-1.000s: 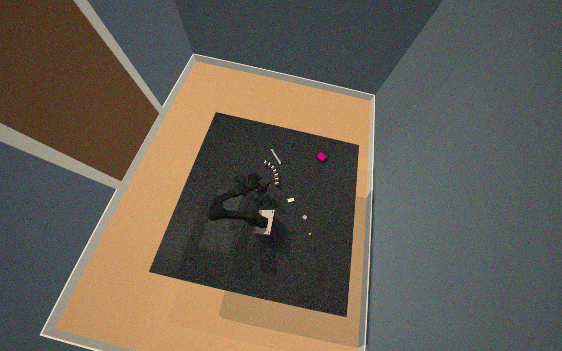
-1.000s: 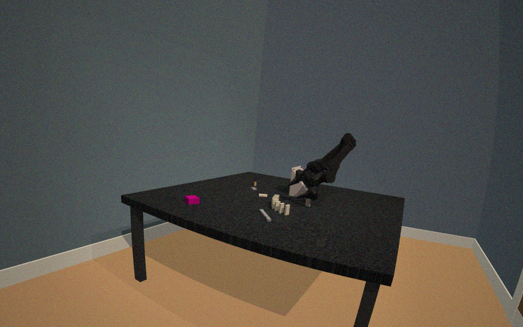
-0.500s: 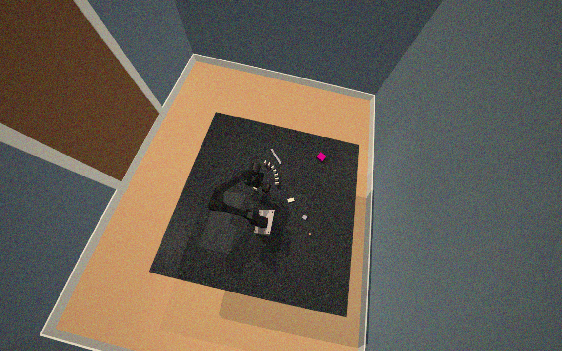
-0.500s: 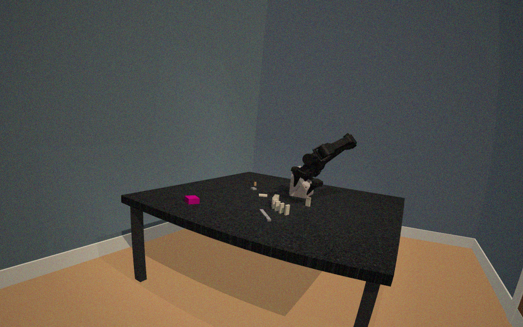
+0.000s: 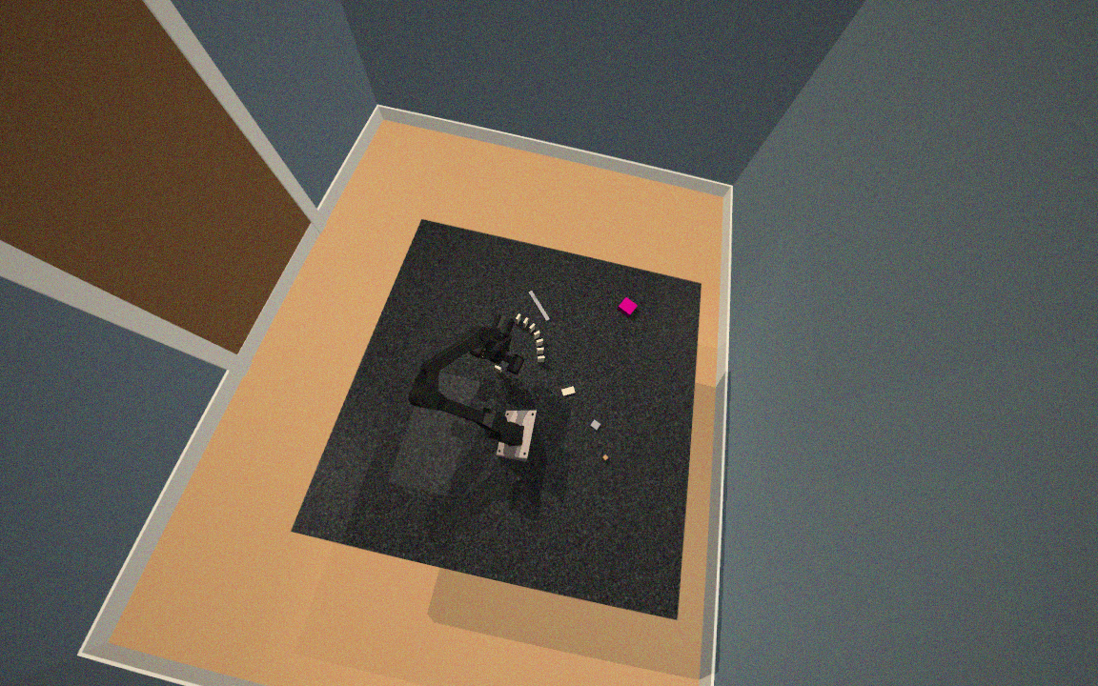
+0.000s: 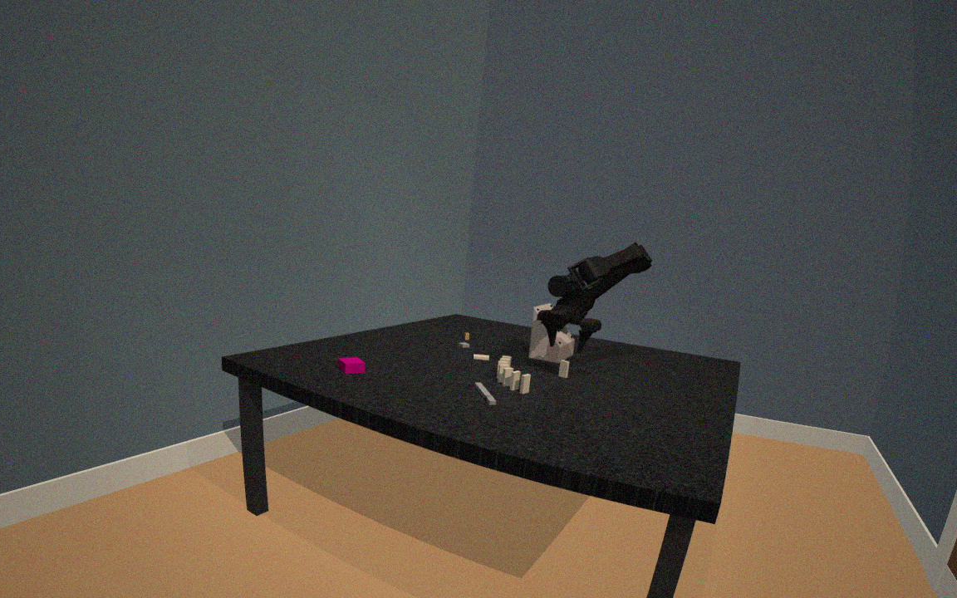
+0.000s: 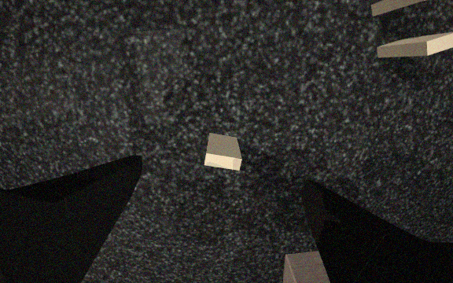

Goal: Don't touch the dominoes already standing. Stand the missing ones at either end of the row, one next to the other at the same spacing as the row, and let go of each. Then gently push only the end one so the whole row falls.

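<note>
A row of several cream dominoes stands upright in a curve. Two dominoes of its near end show at the upper right of the wrist view, one of them whole. A single domino stands upright apart from the row, on the robot base's side. Another cream domino lies flat beyond the row's near end. My gripper is wide open and empty, pointing down above the single domino, which shows between its fingertips in the wrist view.
A grey bar lies beside the row's far part. A magenta block lies farther off. A small grey piece and a tiny orange piece lie on the base's side of the black table.
</note>
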